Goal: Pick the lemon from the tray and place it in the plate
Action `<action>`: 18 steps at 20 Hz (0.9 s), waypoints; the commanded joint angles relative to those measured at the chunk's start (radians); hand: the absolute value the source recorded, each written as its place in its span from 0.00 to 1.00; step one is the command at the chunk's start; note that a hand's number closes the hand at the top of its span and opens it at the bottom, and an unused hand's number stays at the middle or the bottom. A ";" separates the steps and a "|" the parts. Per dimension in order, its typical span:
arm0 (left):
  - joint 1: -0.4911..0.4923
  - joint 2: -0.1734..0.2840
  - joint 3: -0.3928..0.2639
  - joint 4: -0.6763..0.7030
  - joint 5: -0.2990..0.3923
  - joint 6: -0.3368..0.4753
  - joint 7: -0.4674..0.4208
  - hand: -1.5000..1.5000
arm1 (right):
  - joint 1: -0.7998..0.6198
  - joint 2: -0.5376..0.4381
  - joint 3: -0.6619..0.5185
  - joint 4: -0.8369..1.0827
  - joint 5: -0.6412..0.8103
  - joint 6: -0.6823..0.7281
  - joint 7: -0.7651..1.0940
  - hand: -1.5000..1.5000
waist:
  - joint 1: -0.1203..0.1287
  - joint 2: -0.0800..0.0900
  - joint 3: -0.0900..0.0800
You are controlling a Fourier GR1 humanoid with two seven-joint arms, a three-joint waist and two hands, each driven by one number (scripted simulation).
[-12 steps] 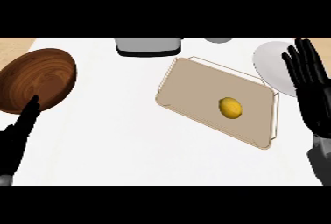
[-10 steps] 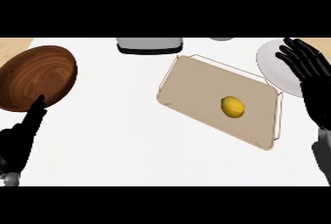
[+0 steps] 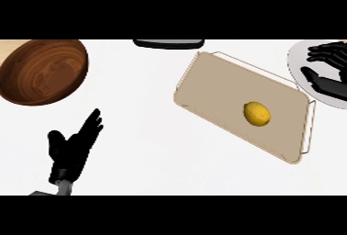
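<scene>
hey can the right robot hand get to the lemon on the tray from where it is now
Probably yes. The right robot hand is open above the plate, just beyond the tray. The lemon lies alone and uncovered on the tray, with nothing between them.

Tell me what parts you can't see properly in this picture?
- Plate: head view; cut off by the right edge and partly covered by the right hand.
- Dark object at the top: cut off, so I cannot tell what it is.
- Wooden bowl: left side cut off.
</scene>
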State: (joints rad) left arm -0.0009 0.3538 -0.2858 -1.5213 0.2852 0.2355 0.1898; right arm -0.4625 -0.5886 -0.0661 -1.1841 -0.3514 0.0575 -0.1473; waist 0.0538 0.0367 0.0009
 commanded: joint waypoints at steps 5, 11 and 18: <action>-0.049 -0.063 0.024 0.120 0.043 -0.052 -0.030 0.50 | -0.161 -0.006 -0.066 0.505 0.017 0.240 -0.298 0.00 | -0.006 -0.015 0.002; -0.013 -0.100 -0.030 0.076 0.004 -0.019 -0.014 0.50 | -0.218 -0.165 0.064 0.546 0.190 0.404 -0.287 0.00 | -0.002 -0.020 0.001; -0.009 -0.071 0.024 0.089 0.040 -0.069 -0.025 0.50 | -0.340 -0.206 0.217 0.558 0.361 0.562 -0.266 0.00 | -0.013 -0.026 0.000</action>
State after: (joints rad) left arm -0.0202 0.2806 -0.2748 -1.4543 0.2996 0.2000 0.1580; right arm -0.7266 -0.7770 0.0891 -0.6508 -0.0692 0.5508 -0.4258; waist 0.0446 0.0094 0.0056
